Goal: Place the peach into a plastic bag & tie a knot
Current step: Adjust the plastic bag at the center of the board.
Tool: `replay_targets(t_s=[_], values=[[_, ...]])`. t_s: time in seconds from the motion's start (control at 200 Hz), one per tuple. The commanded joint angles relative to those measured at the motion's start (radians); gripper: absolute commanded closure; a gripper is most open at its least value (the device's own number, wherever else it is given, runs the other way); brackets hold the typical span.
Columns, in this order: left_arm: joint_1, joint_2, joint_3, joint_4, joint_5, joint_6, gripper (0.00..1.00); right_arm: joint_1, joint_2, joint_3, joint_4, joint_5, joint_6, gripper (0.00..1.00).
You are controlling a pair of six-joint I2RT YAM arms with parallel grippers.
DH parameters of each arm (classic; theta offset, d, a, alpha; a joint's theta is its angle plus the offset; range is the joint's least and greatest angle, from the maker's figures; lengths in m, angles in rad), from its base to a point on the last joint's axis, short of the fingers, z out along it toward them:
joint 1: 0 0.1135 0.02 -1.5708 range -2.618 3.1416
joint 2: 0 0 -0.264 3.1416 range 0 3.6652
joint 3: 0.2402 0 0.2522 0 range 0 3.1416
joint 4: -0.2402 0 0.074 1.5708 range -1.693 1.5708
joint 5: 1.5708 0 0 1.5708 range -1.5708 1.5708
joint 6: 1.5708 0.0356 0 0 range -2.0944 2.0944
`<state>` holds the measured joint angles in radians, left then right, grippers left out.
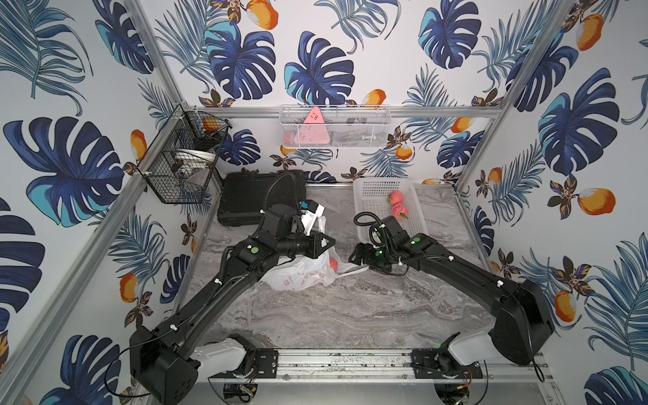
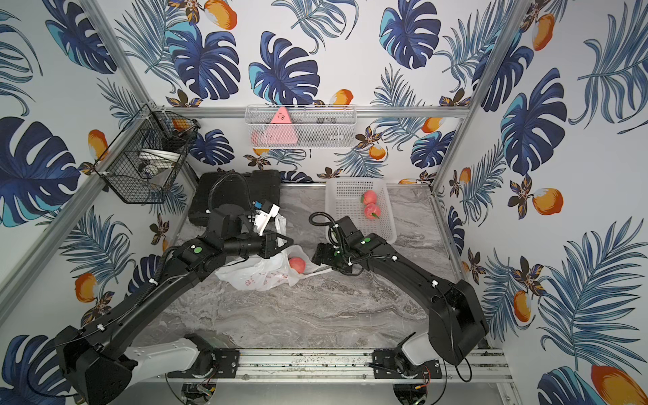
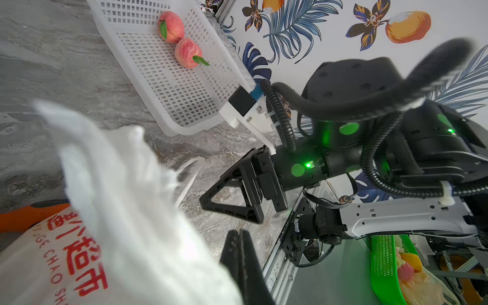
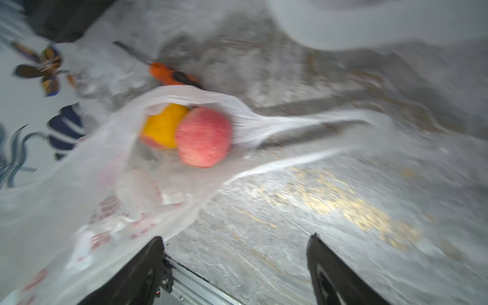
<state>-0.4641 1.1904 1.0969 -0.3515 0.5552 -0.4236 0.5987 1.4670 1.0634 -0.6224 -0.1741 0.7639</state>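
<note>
The plastic bag [image 1: 298, 275] lies crumpled on the marble table, white and thin with red print. Its upper edge is pulled up to my left gripper [image 1: 329, 242], whose fingers [image 3: 239, 237] are pressed shut with bag film against them. A pink peach [image 1: 333, 263] sits in the bag's open mouth, beside a yellow fruit [image 4: 163, 126]. One loose handle [image 4: 303, 121] trails across the table toward my right gripper [image 1: 354, 257]. That gripper [image 4: 236, 248] is open and empty, low over bare table just clear of the bag. No knot is tied yet.
A white perforated basket [image 1: 361, 210] at the back right holds two more peaches [image 1: 396, 198]. A black case [image 1: 245, 196] stands at the back left. An orange-handled tool [image 4: 171, 75] lies behind the bag. Wire baskets [image 1: 182, 164] hang on the walls.
</note>
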Motion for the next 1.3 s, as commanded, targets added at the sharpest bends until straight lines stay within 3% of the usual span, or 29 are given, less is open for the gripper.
replay_targets(t_s=[0.0, 0.26, 0.395, 0.51, 0.615, 0.696, 0.846, 1.096, 1.206, 1.291], values=[[0.001, -0.006, -0.010, 0.048, 0.020, -0.009, 1.00, -0.054, 0.007, -0.057, -0.074, 0.126, 0.162, 0.15], [0.002, -0.015, -0.011, 0.036, 0.033, -0.001, 1.00, -0.071, 0.218, -0.011, 0.107, 0.091, 0.247, 0.21], [0.002, -0.027, -0.018, 0.041, 0.034, -0.007, 1.00, -0.073, 0.287, -0.017, 0.165, 0.118, 0.282, 0.32], [0.002, -0.036, -0.024, 0.044, 0.036, -0.009, 1.00, -0.071, 0.317, -0.007, 0.185, 0.147, 0.272, 0.47], [0.002, -0.041, -0.024, 0.034, 0.034, -0.008, 1.00, -0.070, 0.300, -0.016, 0.214, 0.159, 0.252, 0.70], [0.002, -0.049, -0.010, 0.016, 0.032, 0.001, 1.00, -0.061, 0.233, -0.028, 0.244, 0.155, 0.202, 0.84], [0.002, -0.048, 0.072, -0.038, 0.009, 0.029, 1.00, -0.059, 0.023, 0.011, 0.163, 0.190, 0.076, 1.00], [0.024, -0.052, 0.199, -0.107, -0.040, 0.060, 1.00, -0.139, -0.215, 0.320, -0.092, 0.295, -0.162, 1.00], [0.027, -0.051, 0.137, -0.081, -0.045, 0.038, 1.00, -0.187, -0.230, 0.437, -0.134, 0.267, -0.210, 1.00], [0.024, -0.051, 0.030, 0.034, -0.020, -0.035, 1.00, -0.190, -0.223, 0.449, -0.167, 0.236, -0.188, 1.00]])
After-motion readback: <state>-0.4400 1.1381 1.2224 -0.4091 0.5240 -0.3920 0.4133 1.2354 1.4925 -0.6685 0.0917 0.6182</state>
